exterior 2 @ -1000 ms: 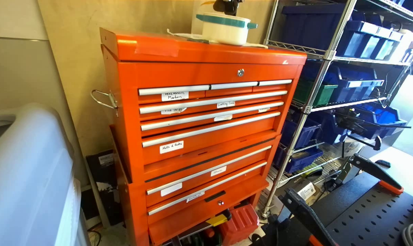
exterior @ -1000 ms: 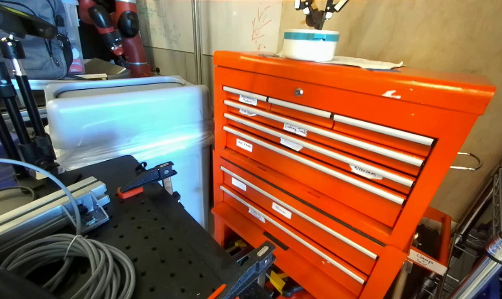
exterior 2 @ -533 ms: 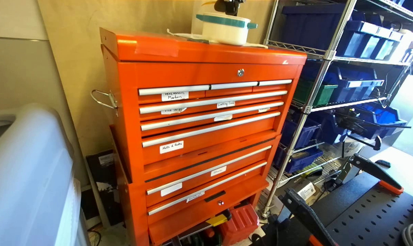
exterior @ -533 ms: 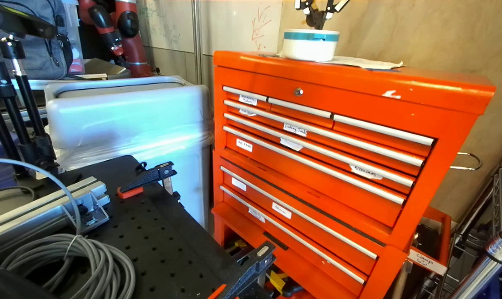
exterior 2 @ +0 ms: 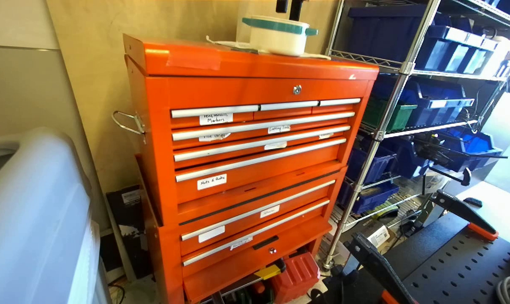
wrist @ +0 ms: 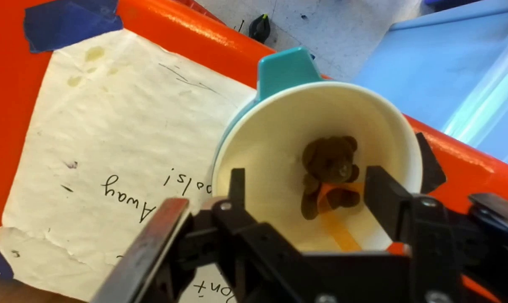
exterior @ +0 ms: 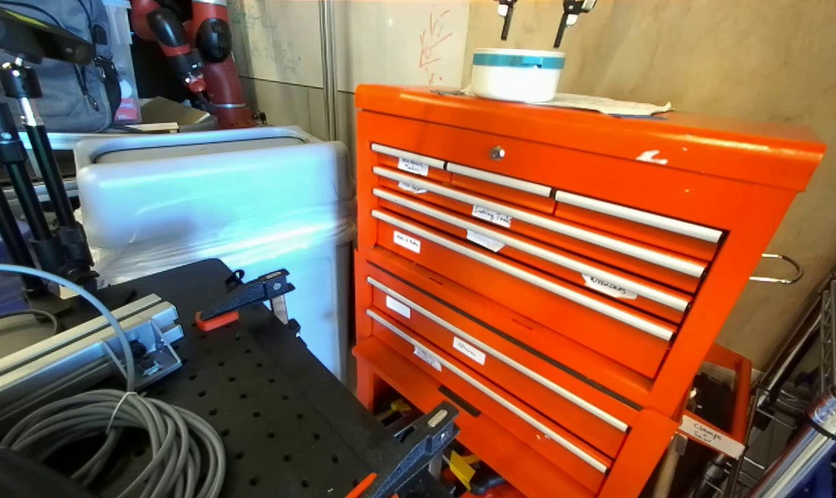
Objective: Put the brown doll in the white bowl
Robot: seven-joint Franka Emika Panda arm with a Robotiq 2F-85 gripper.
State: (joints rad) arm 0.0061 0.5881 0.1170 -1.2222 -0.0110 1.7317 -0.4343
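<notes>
The brown doll [wrist: 329, 162], a small dark teddy bear with an orange ribbon [wrist: 342, 235], lies on the inside of the white bowl [wrist: 266, 134], seen in the wrist view. That bowl has a teal band and handle, and it stands upright on top of the tool chest in both exterior views [exterior: 515, 81] [exterior 2: 276, 42]. Its high wall hides the doll there. Above the bowl my gripper [wrist: 306, 181] is open, its black fingers [wrist: 384, 193] wide apart with nothing gripped. In an exterior view the fingertips of the gripper [exterior: 531, 38] hang just over the rim.
The orange-red tool chest [exterior: 577, 173] carries a taped paper sheet [wrist: 94, 139] under and beside the bowl. Wire shelving with blue bins [exterior 2: 440, 105] stands at the chest's side. A black perforated table [exterior: 273, 394] with clamps and coiled cable is in front.
Half a second ago the fingers were shut on the brown doll above the rim. They have since spread apart, and the doll has dropped into the bowl. The bowl has not moved.
</notes>
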